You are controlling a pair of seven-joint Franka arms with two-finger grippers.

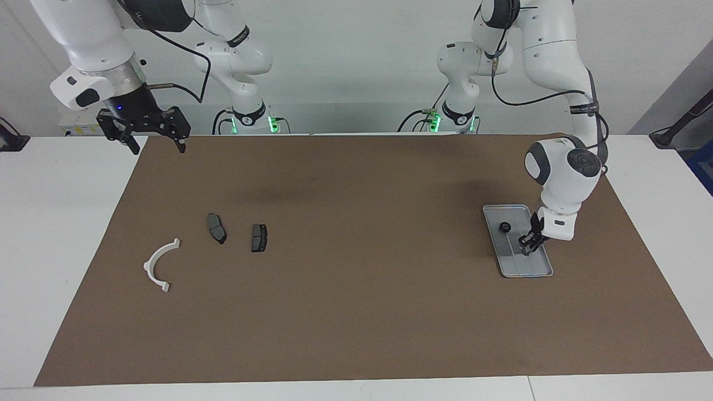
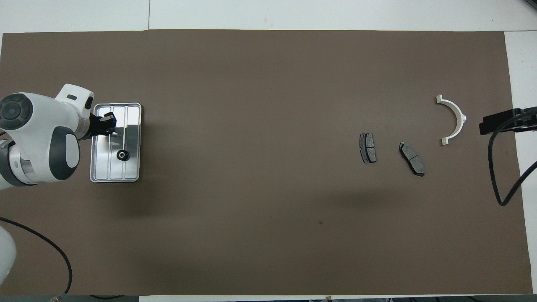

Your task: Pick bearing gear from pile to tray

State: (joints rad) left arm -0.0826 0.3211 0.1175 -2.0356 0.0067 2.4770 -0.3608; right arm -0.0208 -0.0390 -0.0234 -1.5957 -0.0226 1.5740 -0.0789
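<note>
left gripper [image 1: 526,244]: fingertips closed to a small gap, low over the tray [image 1: 536,268], over the part of it farther from the robots; whether anything sits between the tips cannot be told.

tray: flat silver-grey metal, ridged lengthwise, lying on the brown mat [image 1: 356,312] at the left arm's end of the table.

bearing gear [image 1: 504,226]: small black round piece with a pale centre, lying in the tray, nearer the robots than the left gripper and apart from it.

pile, well apart from the tray toward the right arm's end: two dark brake pads [image 1: 216,228] [image 1: 258,238] side by side, and a white curved bracket [image 1: 161,264] farther from the robots than the pads.

right gripper [image 1: 146,146]: fingers spread, empty, raised over the mat's edge well apart from the tray; this arm waits.

step in hand, as judged: placing at the tray, with one gear already delivered.

next move calls for: parting the tips if they carry a piece, then a straight lift clear of the low rim without nudging the gear.
</note>
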